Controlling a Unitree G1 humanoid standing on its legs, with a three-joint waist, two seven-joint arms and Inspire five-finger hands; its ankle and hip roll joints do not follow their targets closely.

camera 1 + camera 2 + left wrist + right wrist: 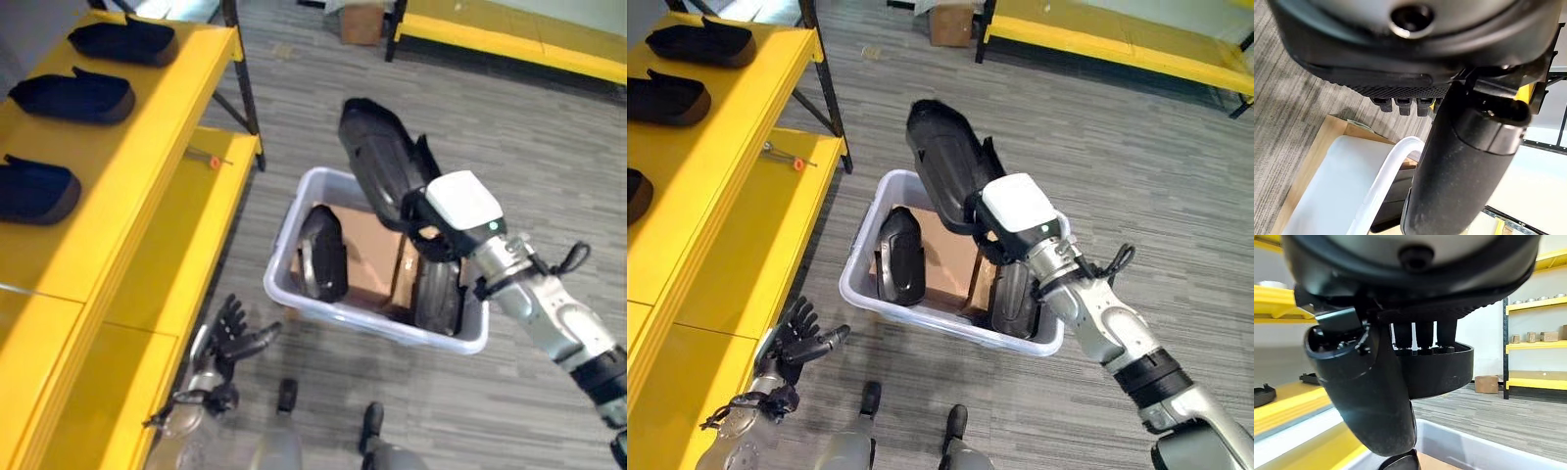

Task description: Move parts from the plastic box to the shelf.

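**Right hand held a black part above the plastic box**

Left eye view: The right hand [431,211], with its white cover, gripped a long black part [377,157] lifted above the plastic box [294,230]. The part's long axis ran from the hand up and away toward the far floor, tilted slightly toward the shelf side. Two more black parts stayed in the box: one [323,253] upright at the shelf-side end, another [438,294] at the opposite end under the raised arm, with a brown cardboard piece [367,255] between them. On the yellow shelf [147,166] three dark parts [73,96] lay in a row on the upper level. A small orange-tipped tool [214,159] lay on the lower level. The left hand [230,333] hung low beside the shelf edge, fingers spread, holding nothing.

Right eye view: Same layout; nothing stood between the raised part and the shelf. A cardboard carton [950,24] sat on the far floor.

Left wrist view: The thumb [1464,161] stood out over the box's white rim [1386,176].

Right wrist view: Fingers [1422,335] curled over the part's rim [1444,369], thumb [1366,391] clamping the near side. Further yellow shelving [1533,306] carried small boxes in the background.
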